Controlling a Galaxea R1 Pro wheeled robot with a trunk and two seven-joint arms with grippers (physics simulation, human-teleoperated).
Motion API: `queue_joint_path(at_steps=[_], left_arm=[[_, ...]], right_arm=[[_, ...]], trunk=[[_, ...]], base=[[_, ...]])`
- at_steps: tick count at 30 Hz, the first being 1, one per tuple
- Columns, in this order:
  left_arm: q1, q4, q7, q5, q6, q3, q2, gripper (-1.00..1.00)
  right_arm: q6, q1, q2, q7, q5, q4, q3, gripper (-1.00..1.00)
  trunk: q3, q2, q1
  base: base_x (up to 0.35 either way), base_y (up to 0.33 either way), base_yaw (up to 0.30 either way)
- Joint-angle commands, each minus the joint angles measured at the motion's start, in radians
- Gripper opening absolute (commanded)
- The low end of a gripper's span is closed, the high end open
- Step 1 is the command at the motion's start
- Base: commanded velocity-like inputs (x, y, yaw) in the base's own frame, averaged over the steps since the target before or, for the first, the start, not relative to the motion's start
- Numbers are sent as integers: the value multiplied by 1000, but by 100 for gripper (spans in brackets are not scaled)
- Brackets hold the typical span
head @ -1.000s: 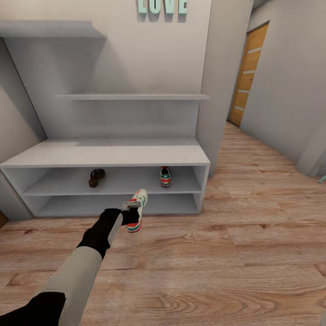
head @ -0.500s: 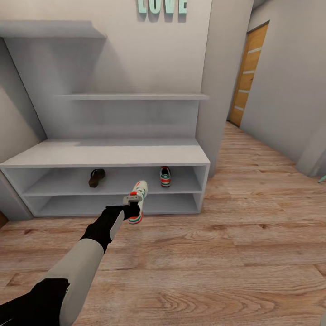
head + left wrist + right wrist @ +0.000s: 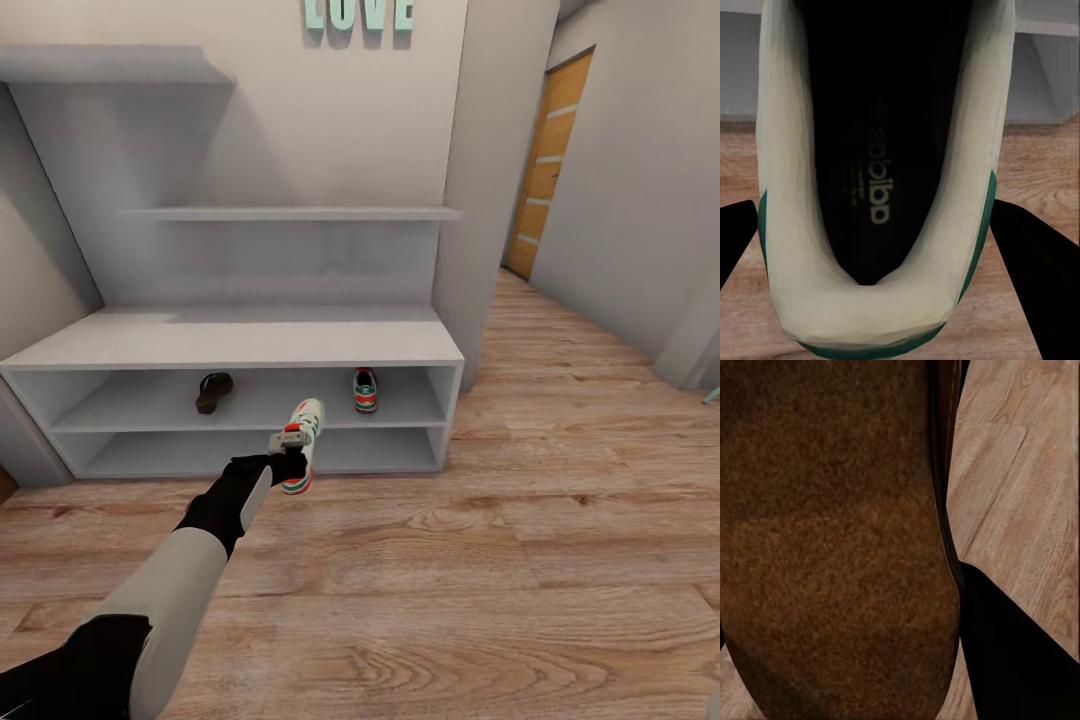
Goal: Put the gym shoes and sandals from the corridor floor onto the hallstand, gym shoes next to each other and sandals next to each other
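Note:
My left gripper (image 3: 285,462) is shut on the heel of a white gym shoe (image 3: 303,440) with green stripes, held above the corridor floor (image 3: 480,560) just in front of the hallstand (image 3: 240,340). In the left wrist view the shoe's opening (image 3: 881,150) sits between the black fingers (image 3: 1039,270). The other gym shoe (image 3: 366,390) stands on the hallstand's upper open level at the right, and a brown sandal (image 3: 213,391) on the same level at the left. In the right wrist view a second brown sandal (image 3: 832,547) sits close against a black finger (image 3: 1020,660), above the floor.
A grey wall pillar (image 3: 490,200) stands right of the hallstand. The corridor runs back to a wooden door (image 3: 545,170). Teal letters (image 3: 358,12) hang on the wall above the staggered shelves. Wood flooring stretches open to the right.
My left arm has pushed the gym shoe forward and slightly up toward the hallstand over the last second; it has barely moved in the last half second.

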Motion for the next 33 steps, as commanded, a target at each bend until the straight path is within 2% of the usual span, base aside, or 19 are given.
queue_joint_path(at_steps=[1,3,6,18,22,33], left_arm=[[1,4,-4,6,0,3,5,-100],[2,3,-4,6,-5,3,7,-100],[3,-2,-4,5,0,3,6,-100],[4,-9,-5,5,4,2,7,-100],[4,-12,-4,5,5,-2,7,-100],[4,-13,-2,5,6,-3,6,-100]], right_arm=[[2,-1,0,-1,10,-1,0,-100],[2,-1,0,-1,22,-1,0,-100],[2,-1,0,-1,16,-1,0,-100],[5,-1,0,-1,116,0,1,-100],[5,-1,-1,-1,118,0,1,-100],[5,-1,-1,-1,118,0,1,-100]], trunk=[[-1,0,0],[-1,0,0],[-1,0,0],[-1,0,0],[-1,0,0],[-52,-3,5]], base=[[0,0,0],[0,0,0],[0,0,0],[0,0,0],[0,0,0],[0,0,0]])
